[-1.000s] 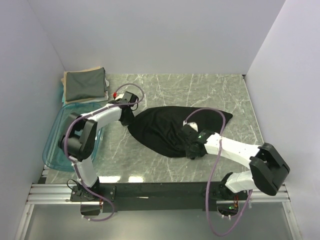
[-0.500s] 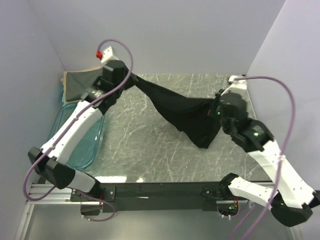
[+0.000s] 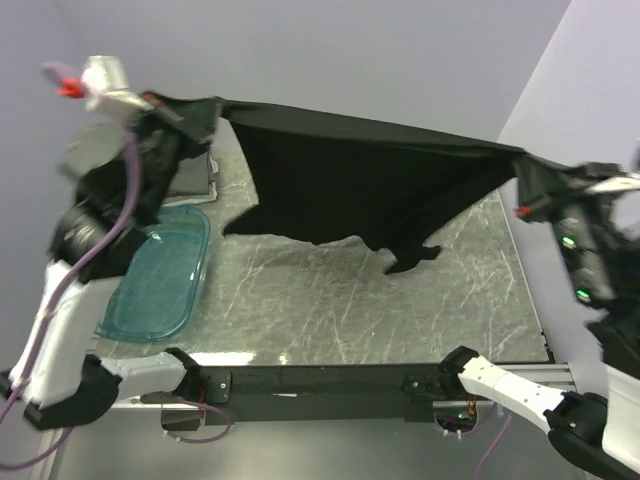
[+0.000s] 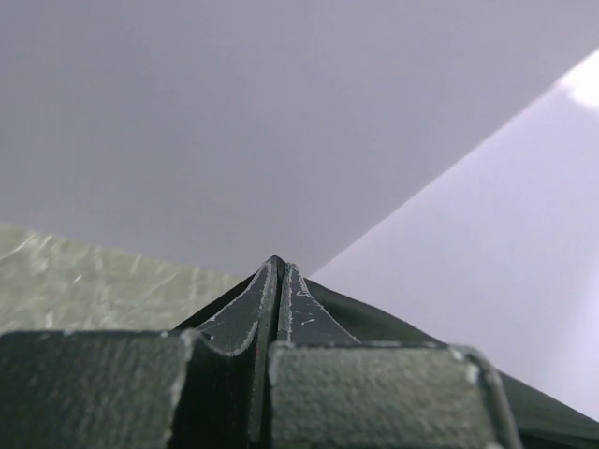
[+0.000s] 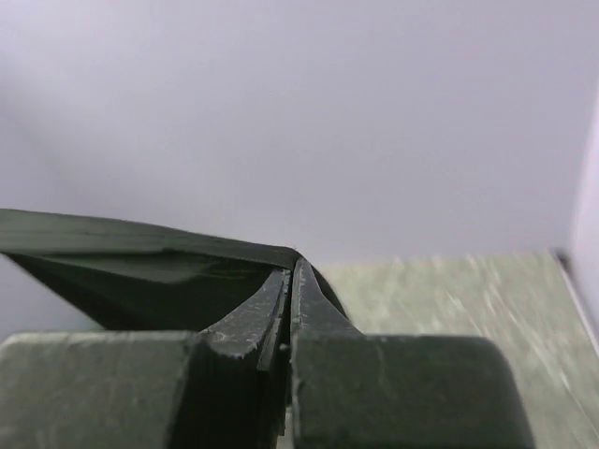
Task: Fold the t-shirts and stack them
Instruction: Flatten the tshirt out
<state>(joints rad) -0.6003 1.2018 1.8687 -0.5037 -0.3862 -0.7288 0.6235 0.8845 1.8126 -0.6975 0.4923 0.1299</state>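
Note:
The black t-shirt (image 3: 350,175) hangs stretched wide in the air between both grippers, high above the marble table (image 3: 330,300). My left gripper (image 3: 205,110) is shut on its left corner; in the left wrist view (image 4: 279,267) black cloth (image 4: 393,327) trails off to the right. My right gripper (image 3: 525,165) is shut on the right corner; in the right wrist view (image 5: 292,267) cloth (image 5: 122,253) runs left. The folded dark grey-green shirt (image 3: 190,175) is mostly hidden behind the left arm at the back left.
A clear blue plastic tub (image 3: 160,275) lies on the table's left side under the left arm. Walls enclose the back and both sides. The shirt's lower edge (image 3: 405,260) hangs just above the tabletop.
Both arms have risen and spread apart, lifting the black shirt from a heap on the table into a wide taut sheet in the air.

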